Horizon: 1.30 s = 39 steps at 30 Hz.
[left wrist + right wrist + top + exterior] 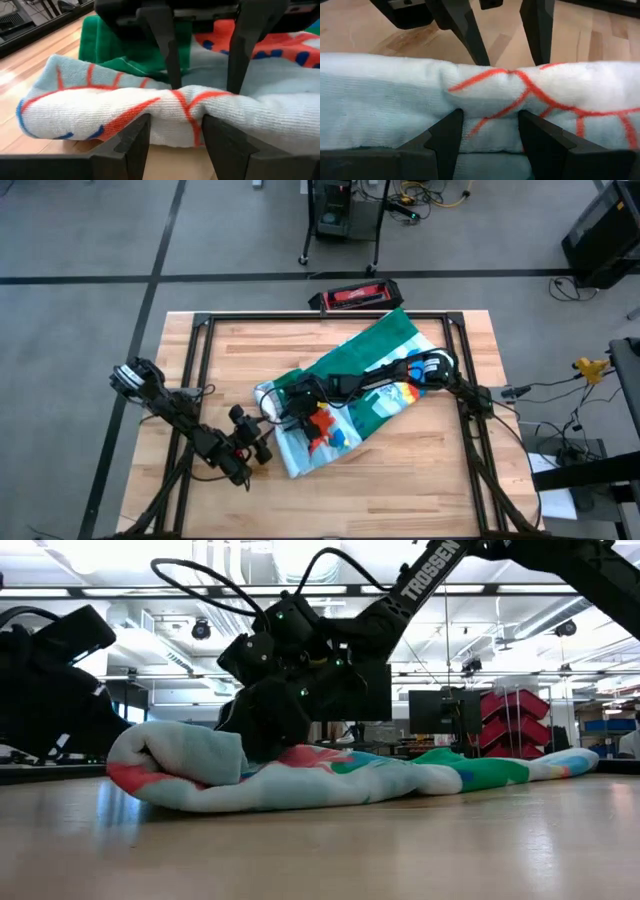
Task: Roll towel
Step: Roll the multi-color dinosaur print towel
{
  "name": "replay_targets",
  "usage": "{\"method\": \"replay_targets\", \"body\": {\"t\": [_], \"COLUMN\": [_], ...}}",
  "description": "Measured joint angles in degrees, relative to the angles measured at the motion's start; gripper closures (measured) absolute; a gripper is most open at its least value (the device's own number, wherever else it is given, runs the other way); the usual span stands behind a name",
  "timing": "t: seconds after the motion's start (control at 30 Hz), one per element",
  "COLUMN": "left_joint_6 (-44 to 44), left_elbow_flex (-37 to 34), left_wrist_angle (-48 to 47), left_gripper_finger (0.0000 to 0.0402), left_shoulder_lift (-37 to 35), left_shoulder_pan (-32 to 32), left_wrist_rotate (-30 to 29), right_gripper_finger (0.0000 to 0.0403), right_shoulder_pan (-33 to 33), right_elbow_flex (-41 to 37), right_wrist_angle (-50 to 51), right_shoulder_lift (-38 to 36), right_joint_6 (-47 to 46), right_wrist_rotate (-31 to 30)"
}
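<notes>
The towel [385,350] lies slantwise on the wooden table, its green back showing toward the far right. Its near-left end is rolled into a thick pale roll [180,768] with red lines, and that roll rests on the table. My left gripper [175,130] meets the roll from the near left. My right gripper [490,125] reaches over the towel from the far right. Both are part open at the same stretch of the roll, facing each other across it. In the high view they stand at the roll: left gripper [262,430], right gripper [285,405]. My left gripper touches the roll's outer curve [172,112] with its two fingers, which lie across the roll. It comes slanting down from the table's near left. The cloth is dented in between the fingers. My right gripper touches the same roll from the opposite side [490,102], fingers across it, slanting down from the far right over the spread towel. The cloth bunches between the fingers, and the roll's underside stays on the table [200,802].
A black frame [205,340] runs along the table's left, far and right sides. A red and black case [355,297] lies on the floor beyond the far edge. Bare wood [380,490] stretches along the near side.
</notes>
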<state>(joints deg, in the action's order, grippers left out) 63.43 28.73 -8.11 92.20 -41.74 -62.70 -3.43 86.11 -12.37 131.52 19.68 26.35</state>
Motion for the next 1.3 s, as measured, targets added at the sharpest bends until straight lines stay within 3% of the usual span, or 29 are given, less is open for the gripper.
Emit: {"method": "replay_targets", "body": {"t": [0.47,0.93,1.3], "left_joint_6": [-0.6,-2.2,-16.8], "left_elbow_flex": [0.0,0.0,0.4], "left_wrist_angle": [-1.0,-0.9,7.9], "left_gripper_finger": [0.0243,0.0233,0.0239], "left_shoulder_lift": [-0.9,-1.5,-1.4], "left_shoulder_pan": [-0.1,0.9,6.1], "left_wrist_rotate": [2.6,1.7,2.7], "right_gripper_finger": [0.0222,0.0222,0.0222], "right_shoulder_pan": [-0.8,-0.9,-0.9], "right_elbow_flex": [-0.4,-1.1,-1.0], "right_wrist_angle": [5.5,1.0,-1.3], "right_shoulder_lift": [-5.1,1.2,1.9], "right_joint_6": [4.0,2.9,2.6], "right_wrist_rotate": [0.1,-0.2,-0.5]}}
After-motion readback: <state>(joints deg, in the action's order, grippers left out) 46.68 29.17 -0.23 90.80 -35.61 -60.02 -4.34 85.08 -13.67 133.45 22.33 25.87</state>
